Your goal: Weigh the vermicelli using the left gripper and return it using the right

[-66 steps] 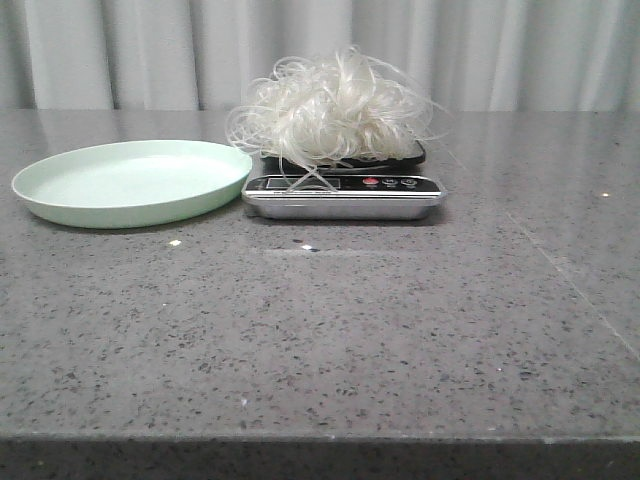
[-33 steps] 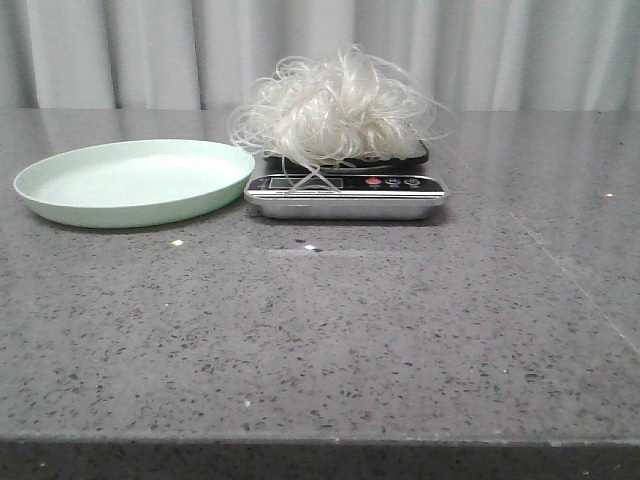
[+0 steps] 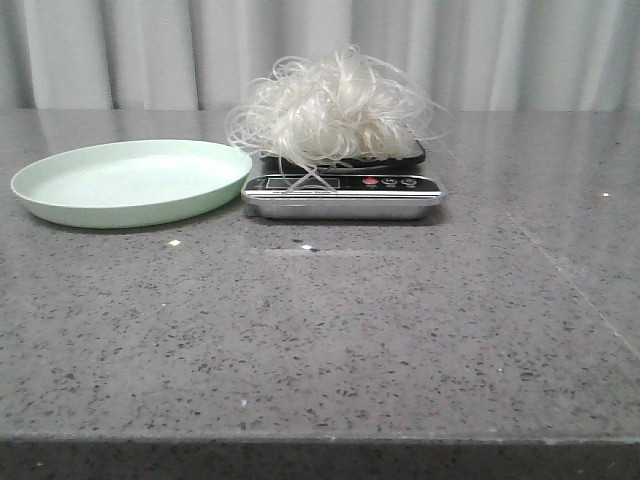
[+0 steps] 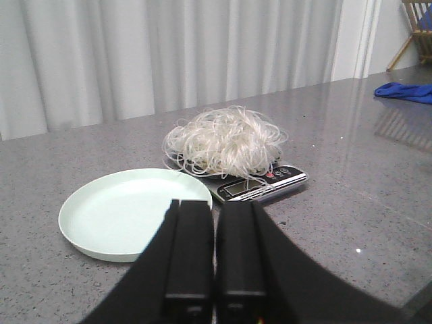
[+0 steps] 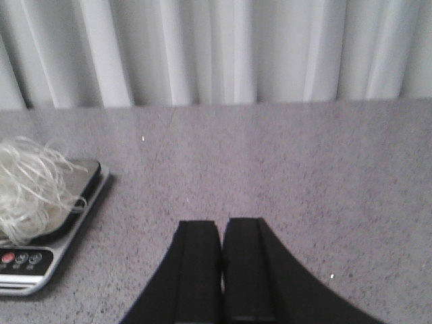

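The vermicelli point(image 3: 335, 105) is a fluffy mound of white curly strands lying on the black platform of a silver kitchen scale point(image 3: 343, 193), with a few strands draping over its display. The left wrist view shows the vermicelli point(image 4: 226, 140) on the scale point(image 4: 260, 185) too. My left gripper point(image 4: 214, 204) is shut and empty, pulled back above the near rim of the pale green plate point(image 4: 125, 212). My right gripper point(image 5: 221, 223) is shut and empty, off to the right of the scale point(image 5: 47, 223) over bare counter. No gripper appears in the front view.
The empty pale green plate point(image 3: 130, 180) sits just left of the scale, nearly touching it. A grey speckled counter point(image 3: 330, 330) runs to a white curtain behind. A blue cloth point(image 4: 405, 91) lies far off at the counter's edge.
Only a slight camera wobble between frames; the vermicelli, scale and plate keep their places.
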